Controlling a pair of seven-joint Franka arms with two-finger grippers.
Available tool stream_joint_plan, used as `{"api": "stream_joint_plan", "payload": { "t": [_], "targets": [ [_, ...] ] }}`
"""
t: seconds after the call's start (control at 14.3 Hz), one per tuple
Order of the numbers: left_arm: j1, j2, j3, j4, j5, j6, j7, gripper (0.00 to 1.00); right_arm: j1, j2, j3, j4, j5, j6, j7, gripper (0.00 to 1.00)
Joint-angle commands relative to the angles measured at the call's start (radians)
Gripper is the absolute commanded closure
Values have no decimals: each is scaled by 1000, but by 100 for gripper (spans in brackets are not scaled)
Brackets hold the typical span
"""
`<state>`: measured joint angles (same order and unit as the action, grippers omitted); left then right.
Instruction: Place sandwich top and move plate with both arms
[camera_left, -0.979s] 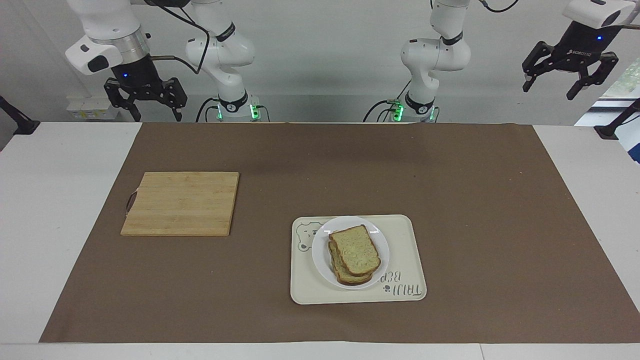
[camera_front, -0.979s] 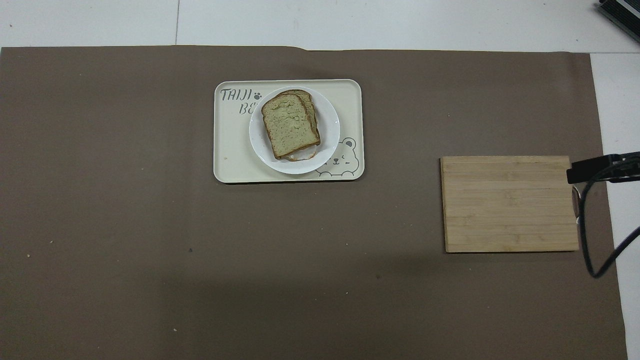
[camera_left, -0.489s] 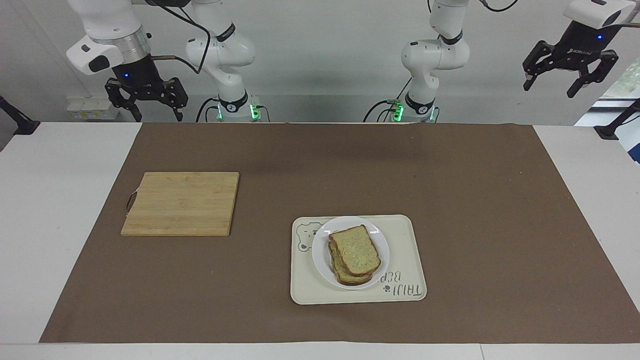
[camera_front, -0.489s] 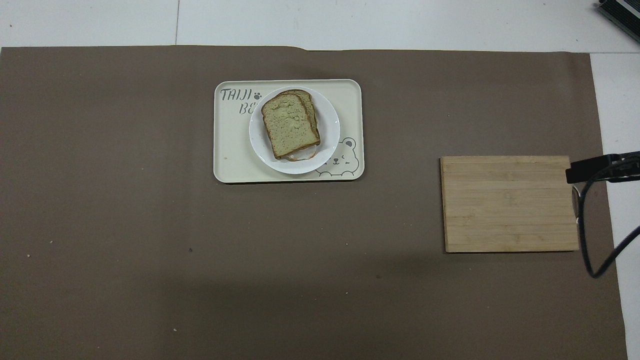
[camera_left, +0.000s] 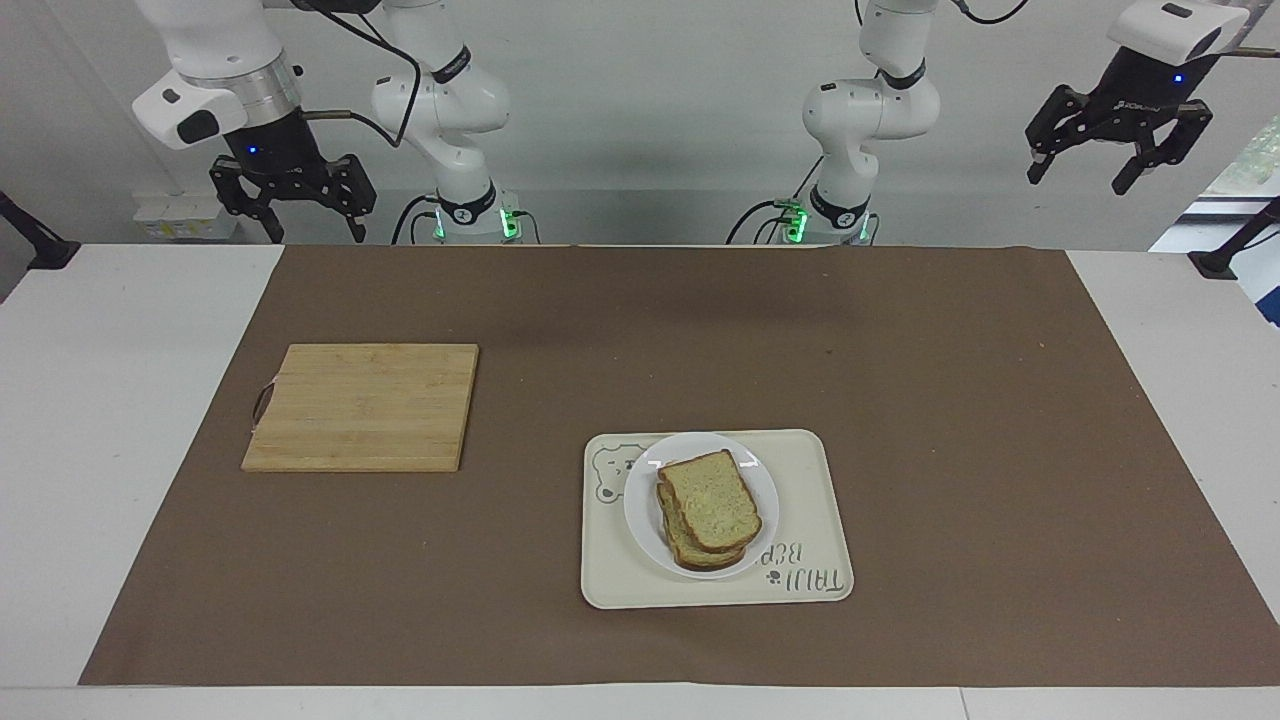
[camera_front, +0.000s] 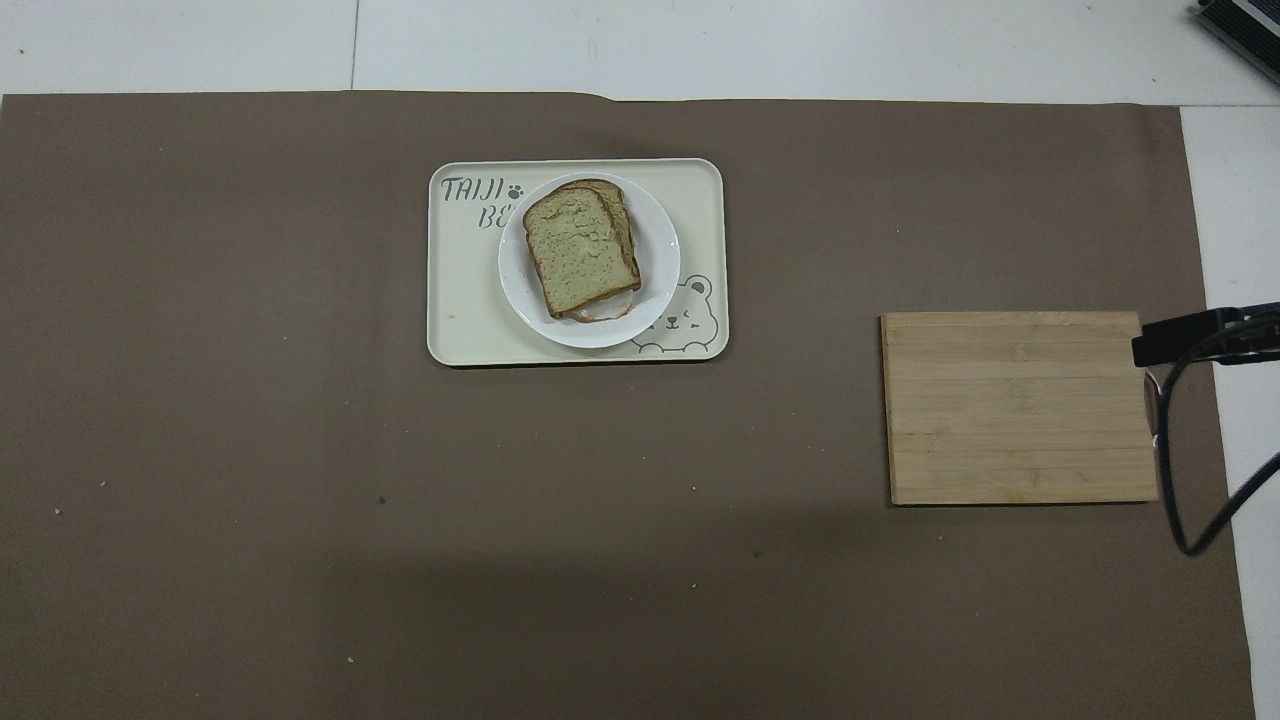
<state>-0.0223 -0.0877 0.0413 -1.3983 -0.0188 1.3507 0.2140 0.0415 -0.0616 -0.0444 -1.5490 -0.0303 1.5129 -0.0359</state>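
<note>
While overhead view lacks left gripper | facing: left gripper (camera_left: 1118, 168), right gripper (camera_left: 298, 213) agape, empty

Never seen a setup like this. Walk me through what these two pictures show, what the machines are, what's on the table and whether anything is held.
These are two white robot arms at a table. Each ends in a black two-fingered tool. One picture faces the robots from across the table; the other looks steeply down from above their end.

On the brown mat lies a cream tray with a bear drawing. On it sits a white plate, with a bread slice stacked on another slice. A bare wooden board lies nearer to the robots, toward the right arm's end.

Nothing is held. The right tool and the left tool are both open, raised near the robots' end of the table.
</note>
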Motion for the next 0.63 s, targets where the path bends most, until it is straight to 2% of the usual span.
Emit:
{"api": "stream_joint_plan", "payload": {
  "t": [0.0, 0.56],
  "targets": [
    [1, -12, -11, -13, 13, -10, -41, 0, -14, 8, 8, 18, 13, -16, -29, 0],
    [-1, -12, -12, -15, 11, -16, -38, 0, -14, 8, 6, 18, 13, -16, -29, 0]
  ]
}}
